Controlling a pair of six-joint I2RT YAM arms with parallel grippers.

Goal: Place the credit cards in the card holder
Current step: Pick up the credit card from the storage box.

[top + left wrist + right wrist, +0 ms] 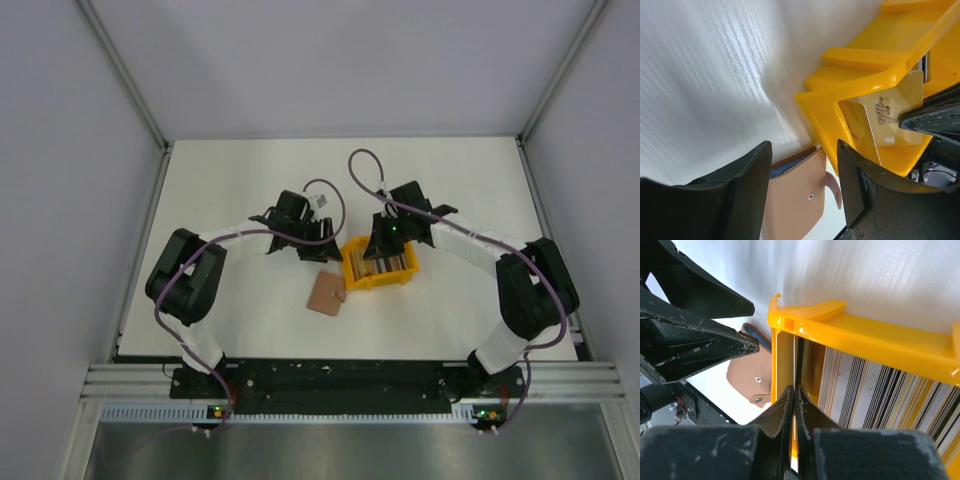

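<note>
White table [250, 180], yellow tray [349, 266] — card holder [326, 294] beside

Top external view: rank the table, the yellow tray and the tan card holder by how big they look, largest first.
1. table, by far the largest.
2. yellow tray.
3. card holder, somewhat smaller than the tray; both lie on the table, so nearness hardly matters.
</note>
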